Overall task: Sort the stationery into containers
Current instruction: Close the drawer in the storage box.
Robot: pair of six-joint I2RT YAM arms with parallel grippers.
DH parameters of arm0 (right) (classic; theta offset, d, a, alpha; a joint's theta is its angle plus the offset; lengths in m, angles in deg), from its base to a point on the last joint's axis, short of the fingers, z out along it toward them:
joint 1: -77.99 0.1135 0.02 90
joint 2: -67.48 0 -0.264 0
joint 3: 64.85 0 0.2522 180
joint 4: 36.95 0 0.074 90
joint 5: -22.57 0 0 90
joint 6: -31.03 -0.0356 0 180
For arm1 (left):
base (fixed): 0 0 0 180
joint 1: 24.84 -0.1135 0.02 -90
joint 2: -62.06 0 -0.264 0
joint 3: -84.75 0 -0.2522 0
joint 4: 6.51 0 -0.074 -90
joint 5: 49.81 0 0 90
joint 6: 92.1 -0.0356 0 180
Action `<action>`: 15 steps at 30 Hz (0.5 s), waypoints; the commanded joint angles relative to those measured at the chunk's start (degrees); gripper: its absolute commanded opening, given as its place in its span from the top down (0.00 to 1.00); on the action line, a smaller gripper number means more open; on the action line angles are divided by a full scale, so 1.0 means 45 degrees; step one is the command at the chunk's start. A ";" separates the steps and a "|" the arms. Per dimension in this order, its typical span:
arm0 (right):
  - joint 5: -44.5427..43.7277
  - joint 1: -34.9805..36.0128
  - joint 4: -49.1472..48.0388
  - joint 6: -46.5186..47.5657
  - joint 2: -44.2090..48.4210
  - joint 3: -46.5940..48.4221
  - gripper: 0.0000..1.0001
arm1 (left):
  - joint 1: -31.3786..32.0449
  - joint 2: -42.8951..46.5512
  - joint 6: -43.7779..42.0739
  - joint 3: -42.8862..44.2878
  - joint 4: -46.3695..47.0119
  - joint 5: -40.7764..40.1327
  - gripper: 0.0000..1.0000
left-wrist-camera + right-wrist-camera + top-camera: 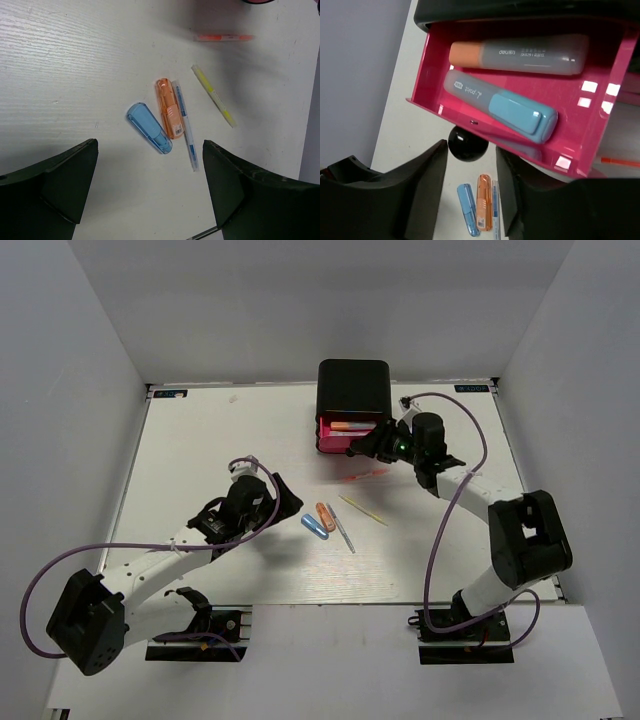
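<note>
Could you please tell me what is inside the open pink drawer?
An orange-capped marker and a light-blue-capped marker lie side by side. The drawer runs under the black cabinet, hiding its rear.

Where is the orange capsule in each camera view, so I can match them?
Top external: orange capsule, mid-table.
Left wrist: orange capsule, centre of frame.
Right wrist: orange capsule, bottom edge, below the drawer knob.
Shared landmark: the blue capsule beside it in every view.

The left arm lies low with the left gripper spread wide, while the right arm reaches forward, right gripper parted.
</note>
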 commanded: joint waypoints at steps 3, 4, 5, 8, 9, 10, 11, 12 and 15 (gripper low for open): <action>-0.0212 0.0065 -0.0736 0.0040 -0.0508 0.0911 0.56 | -0.0026 0.0305 -0.0028 0.0393 0.0010 -0.0159 0.06; -0.0212 0.0026 -0.0736 0.0060 -0.0586 0.0990 0.58 | -0.0026 0.0305 -0.0028 0.0393 0.0010 -0.0159 0.06; -0.0173 0.0045 -0.0775 0.0080 -0.0741 0.1223 0.58 | -0.0026 0.0305 -0.0028 0.0393 0.0010 -0.0159 0.06; -0.0076 0.0065 -0.0795 0.0177 -0.1015 0.1808 0.61 | -0.0026 0.0305 -0.0028 0.0393 0.0010 -0.0159 0.06; -0.0056 0.0007 -0.0775 0.0158 -0.1074 0.1927 0.61 | -0.0026 0.0305 -0.0028 0.0509 0.0010 -0.0159 0.06; 0.0002 0.0045 -0.0756 0.0158 -0.1268 0.2179 0.61 | -0.0026 0.0305 -0.0028 0.0510 0.0010 -0.0159 0.06; 0.0003 0.0026 -0.0736 0.0158 -0.1367 0.2414 0.61 | -0.0026 0.0305 -0.0028 0.0510 0.0010 -0.0159 0.06; -0.0017 0.0026 -0.0697 0.0235 -0.1445 0.2668 0.61 | -0.0026 0.0305 -0.0028 0.0510 0.0010 -0.0159 0.06; -0.0017 -0.0013 -0.0482 0.0333 -0.1855 0.3314 0.58 | -0.0026 0.0305 -0.0028 0.0510 -0.0106 -0.0159 0.06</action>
